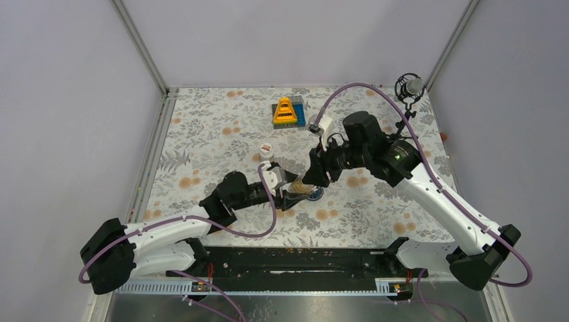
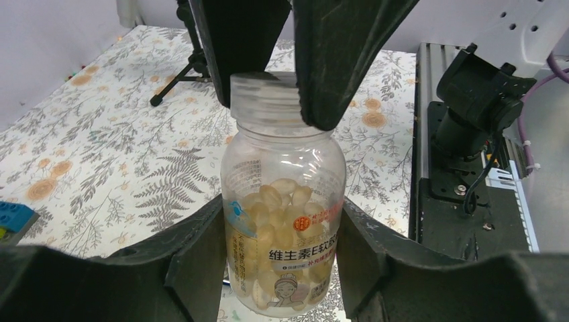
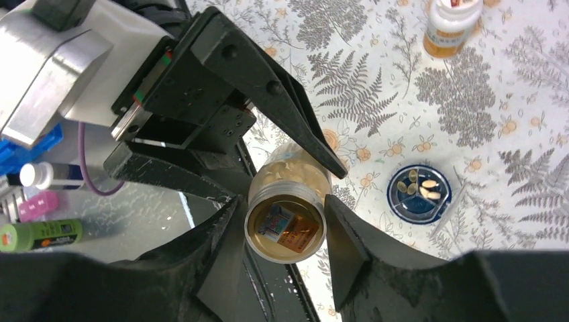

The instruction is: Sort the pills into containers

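Note:
My left gripper [image 2: 282, 268] is shut on a translucent pill bottle [image 2: 285, 168] and holds it upright above the table; pale yellow softgel pills [image 2: 278, 201] fill its lower half. My right gripper [image 3: 285, 231] reaches down from above, with its fingers [image 2: 335, 60] closed on the bottle's clear cap [image 2: 265, 90]. The cap [image 3: 288, 245] also shows from above in the right wrist view. In the top view both grippers [image 1: 295, 194] [image 1: 312, 180] meet at mid table. A small dark-blue dish [image 3: 419, 193] holding several pills [image 3: 429, 194] sits just right of them. A white-capped bottle [image 1: 267, 149] stands behind.
A yellow triangular toy on a grey-blue base [image 1: 287, 111] sits at the back centre. A microphone on a small tripod [image 1: 409, 87] stands at the back right. A black rail [image 1: 288, 258] runs along the near edge. Markers [image 3: 40, 235] lie off the table.

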Controlling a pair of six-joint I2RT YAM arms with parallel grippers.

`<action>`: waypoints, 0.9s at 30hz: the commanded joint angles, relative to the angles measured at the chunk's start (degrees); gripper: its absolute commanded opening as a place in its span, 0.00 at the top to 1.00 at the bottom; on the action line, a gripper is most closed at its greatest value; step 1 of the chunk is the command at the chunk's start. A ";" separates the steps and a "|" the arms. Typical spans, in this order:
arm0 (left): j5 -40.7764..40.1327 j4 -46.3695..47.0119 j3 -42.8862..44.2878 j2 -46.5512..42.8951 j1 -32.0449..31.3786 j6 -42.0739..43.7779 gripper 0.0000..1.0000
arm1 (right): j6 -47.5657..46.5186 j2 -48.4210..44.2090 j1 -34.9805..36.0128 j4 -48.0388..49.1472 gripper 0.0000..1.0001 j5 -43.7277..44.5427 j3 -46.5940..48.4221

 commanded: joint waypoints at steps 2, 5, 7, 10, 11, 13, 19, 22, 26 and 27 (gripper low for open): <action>-0.18 4.13 3.58 0.59 0.09 0.00 1.00 | 8.90 2.05 0.56 4.90 0.62 7.51 -1.36; -0.08 4.41 3.54 1.30 0.10 -0.14 1.00 | 12.78 2.76 1.05 5.57 0.62 10.68 -1.64; -0.14 4.42 3.50 1.65 0.06 -0.08 1.00 | 15.03 3.53 1.49 4.78 0.61 14.03 -0.98; -0.43 4.67 3.18 2.07 0.12 0.35 1.00 | 20.10 5.23 1.75 3.06 0.60 17.79 0.27; -0.48 5.10 2.92 2.14 0.12 0.57 1.00 | 21.50 5.75 1.92 2.43 0.60 18.65 0.74; -1.11 6.19 2.14 2.19 0.12 0.93 1.00 | 24.84 6.25 1.94 2.25 0.59 19.69 0.83; -1.83 7.92 0.79 2.49 0.09 0.68 1.00 | 31.07 4.16 1.95 3.34 0.38 21.57 0.53; -2.08 8.19 0.02 2.61 0.05 0.47 1.00 | 30.97 1.54 1.87 4.26 0.17 21.67 1.05; -2.21 9.04 -0.78 2.44 0.10 -0.07 1.00 | 25.68 -1.53 1.86 4.86 0.03 19.62 2.49; -2.21 9.21 -0.87 2.37 0.12 -0.16 1.00 | 23.87 -2.13 1.81 4.66 0.02 18.99 2.80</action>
